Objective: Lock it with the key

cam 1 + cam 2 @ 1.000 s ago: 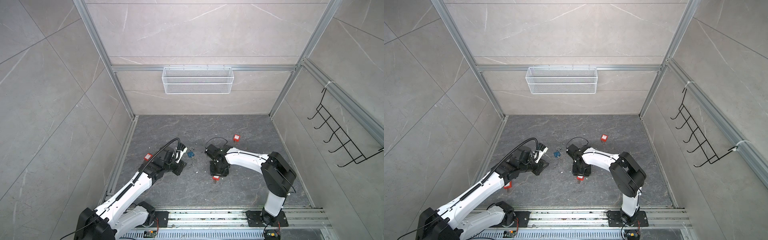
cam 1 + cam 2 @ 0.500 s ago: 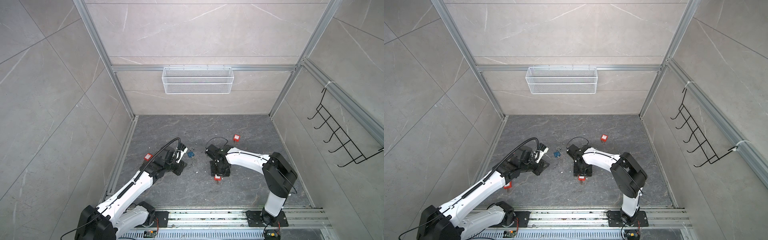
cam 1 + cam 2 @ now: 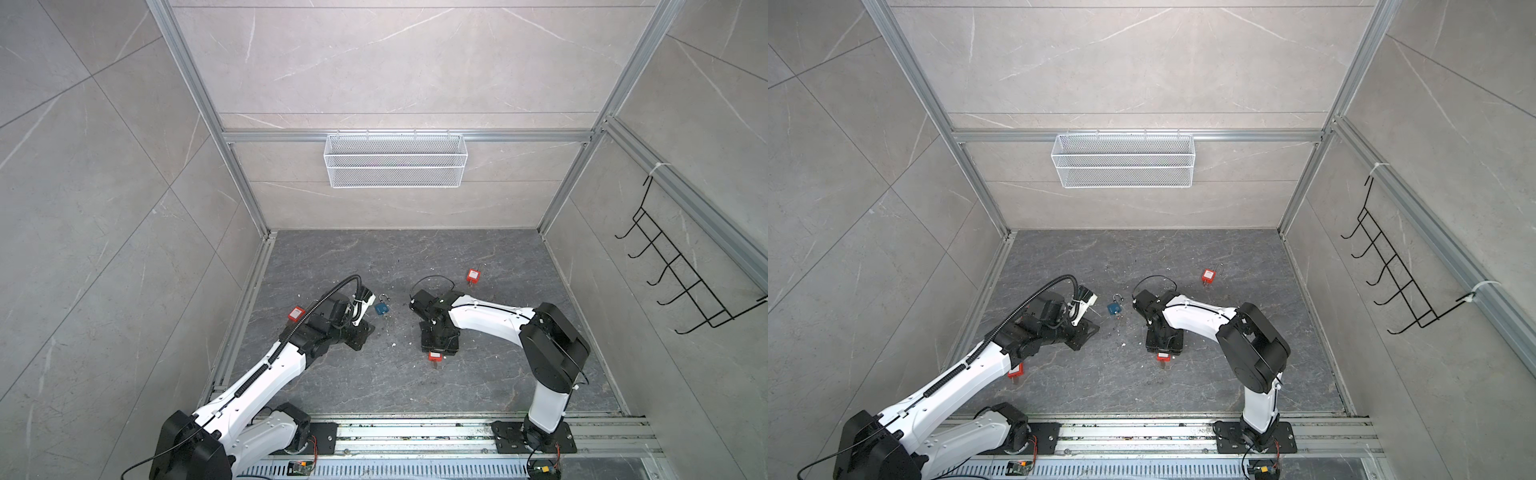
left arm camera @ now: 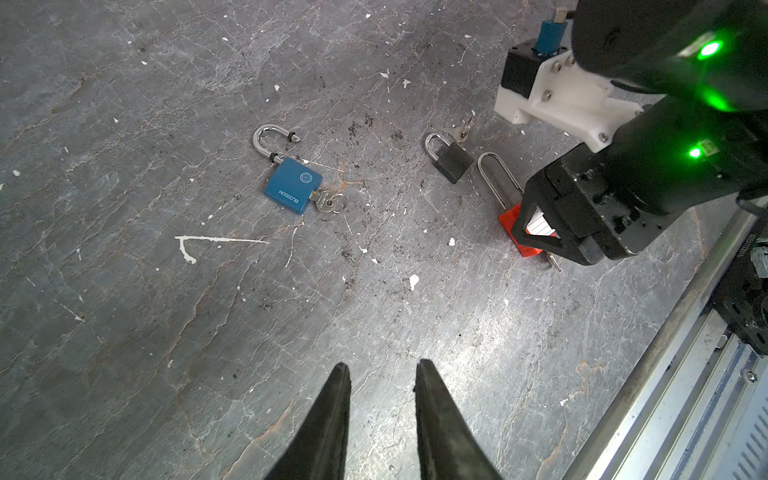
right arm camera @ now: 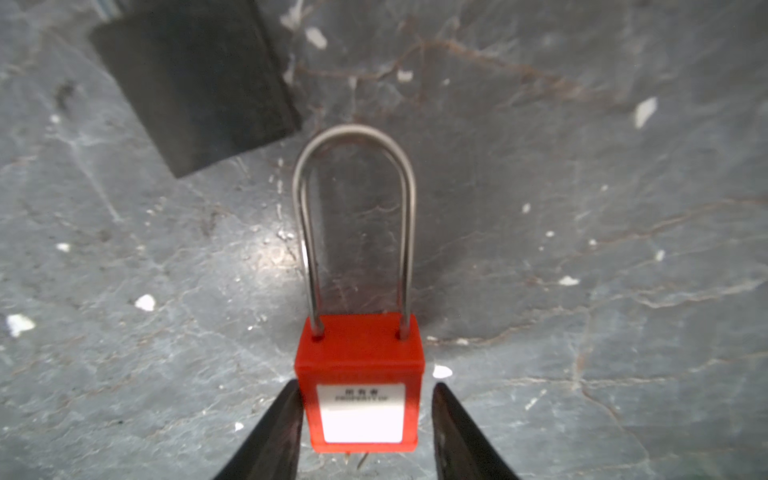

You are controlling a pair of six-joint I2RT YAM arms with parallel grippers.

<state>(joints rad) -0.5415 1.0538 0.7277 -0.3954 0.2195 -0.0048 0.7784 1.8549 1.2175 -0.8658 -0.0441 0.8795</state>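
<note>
A red padlock (image 5: 359,374) with a long steel shackle lies flat on the floor, and a key (image 4: 552,261) sticks out of its base. My right gripper (image 5: 361,388) straddles its body. One finger rests against its side and the other stands a little off, so the gripper is open. Both top views show this red padlock (image 3: 434,356) (image 3: 1163,356) peeking out below the right gripper (image 3: 438,343). A blue padlock (image 4: 293,185) (image 3: 381,308) lies with its shackle swung open and a key (image 4: 328,202) in it. My left gripper (image 4: 380,365) (image 3: 360,332) hovers open and empty, short of it.
A small black padlock (image 4: 451,160) (image 5: 195,83) lies beside the red one's shackle. Two more red padlocks lie at the back right (image 3: 473,275) and by the left arm (image 3: 296,313). A wire basket (image 3: 395,160) and a hook rack (image 3: 681,286) hang on the walls.
The right arm has shifted very slightly over the red padlock. The left arm and the other padlocks stay where they were, but this red one has shifted slightly to the right.
</note>
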